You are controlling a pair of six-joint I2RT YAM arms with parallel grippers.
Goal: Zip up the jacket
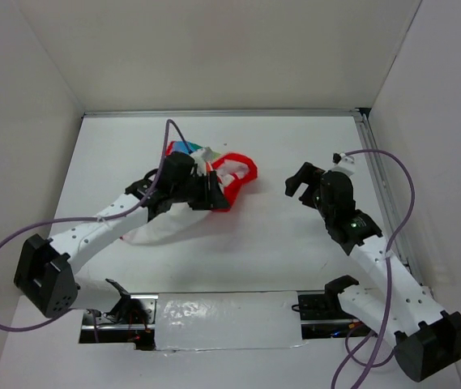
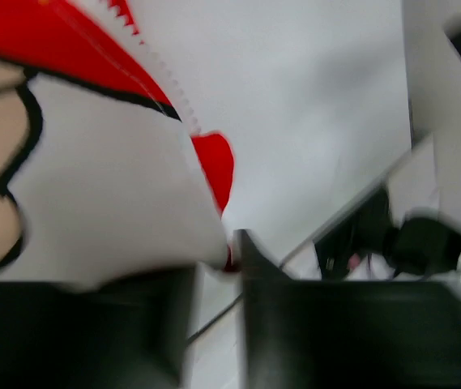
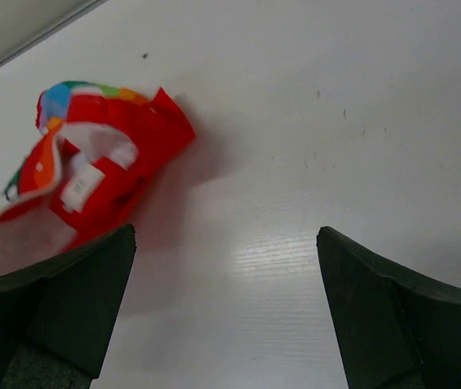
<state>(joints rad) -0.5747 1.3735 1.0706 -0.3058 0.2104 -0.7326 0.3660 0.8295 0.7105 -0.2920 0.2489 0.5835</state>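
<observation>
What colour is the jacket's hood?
Red. The hood of the jacket shows best in the right wrist view.

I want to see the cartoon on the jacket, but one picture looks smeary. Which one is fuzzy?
Left wrist view: motion blur smears the small red-and-white zip-front hooded jacket and the left gripper. Right wrist view: sharp, with the jacket's soft shadow on the white table. Top external view: clear, evenly lit.

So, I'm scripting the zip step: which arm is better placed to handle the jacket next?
Left. The left gripper is right at the jacket, by its white panel and the zipper teeth. The right gripper hangs open over bare table, apart from the jacket.
</observation>
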